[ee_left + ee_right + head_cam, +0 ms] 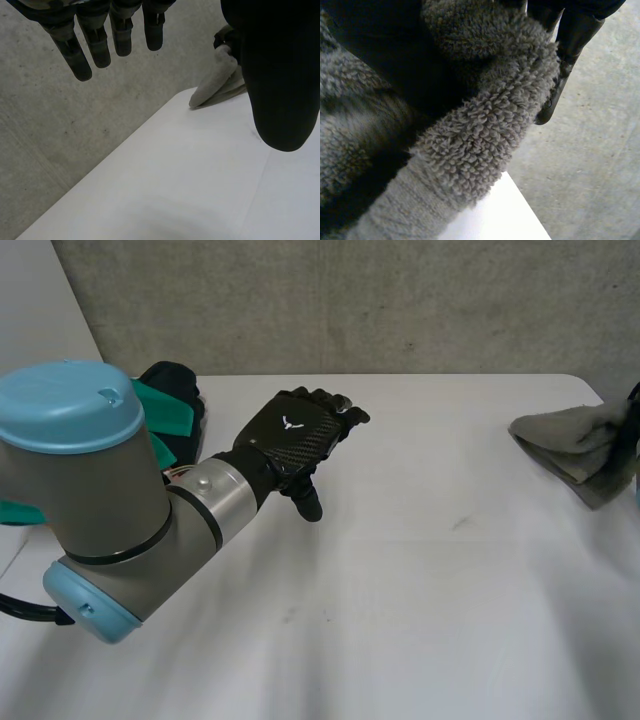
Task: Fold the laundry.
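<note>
We see one grey towel (572, 443), a thick looped terry cloth with a flat woven band near one edge (the band is clearest in the right wrist view). It lies bunched and crumpled at the far right corner of the white table (400, 590). Its outer end is lifted and gathered in the right hand (568, 37), which curls round a fold.

Grey arm (215, 498) with light-blue caps (70, 405), black weave-patterned left hand (290, 435) with small white emblem
</note>
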